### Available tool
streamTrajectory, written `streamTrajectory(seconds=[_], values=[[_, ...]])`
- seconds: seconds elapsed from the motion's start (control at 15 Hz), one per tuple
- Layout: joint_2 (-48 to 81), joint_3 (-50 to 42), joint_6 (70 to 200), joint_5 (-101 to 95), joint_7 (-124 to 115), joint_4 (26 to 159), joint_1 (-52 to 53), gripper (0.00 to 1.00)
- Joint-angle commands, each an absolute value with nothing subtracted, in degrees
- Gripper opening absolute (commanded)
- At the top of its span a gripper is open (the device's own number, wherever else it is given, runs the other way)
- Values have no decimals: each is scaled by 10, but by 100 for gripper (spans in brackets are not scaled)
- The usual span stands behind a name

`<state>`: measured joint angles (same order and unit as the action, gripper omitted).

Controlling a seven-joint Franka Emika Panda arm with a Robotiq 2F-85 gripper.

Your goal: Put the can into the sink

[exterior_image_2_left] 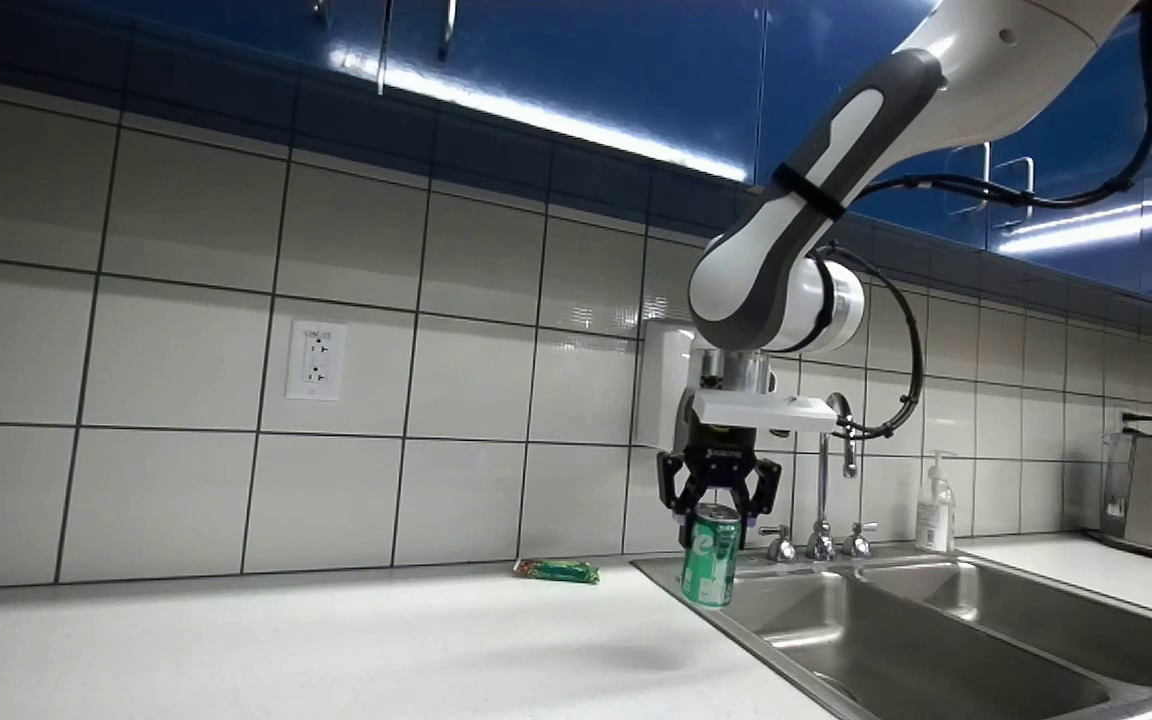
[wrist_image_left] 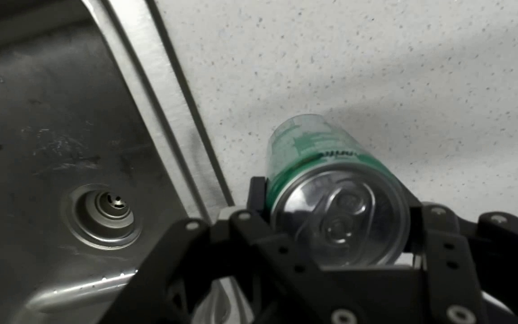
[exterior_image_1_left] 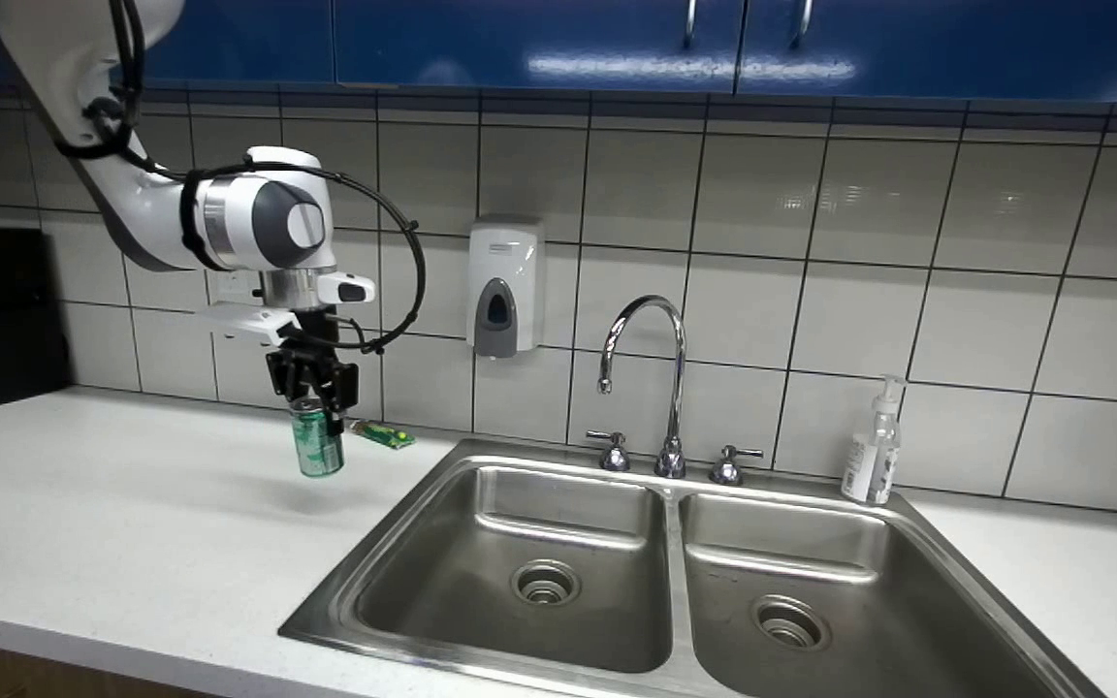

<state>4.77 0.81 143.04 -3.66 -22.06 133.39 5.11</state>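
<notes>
The green can [exterior_image_1_left: 317,441] is upright in my gripper [exterior_image_1_left: 321,409], above the white counter left of the sink in that exterior view. In an exterior view the can [exterior_image_2_left: 711,565] overlaps the left rim of the sink [exterior_image_2_left: 771,655]. In the wrist view the can's silvery top [wrist_image_left: 340,216] sits between the two black fingers [wrist_image_left: 336,204], which press on both its sides. The steel sink's divider [exterior_image_1_left: 680,591] parts two basins. In the wrist view the sink rim [wrist_image_left: 169,108] runs left of the can, with a drain [wrist_image_left: 106,216] beyond it.
A flat green wrapper [exterior_image_1_left: 384,433] lies on the counter by the wall. A curved chrome faucet [exterior_image_1_left: 679,388] with two handles rises behind the sink. A soap dispenser [exterior_image_1_left: 505,286] hangs on the tiles. A pump bottle [exterior_image_1_left: 874,451] stands at the sink's back right corner.
</notes>
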Motion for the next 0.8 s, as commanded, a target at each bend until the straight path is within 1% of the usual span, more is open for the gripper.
streamTrajectory(seconds=[0.0, 0.73], values=[[31, -7, 1417, -18, -175, 1325, 22, 38], [50, -60, 1411, 19, -88, 1293, -44, 38]])
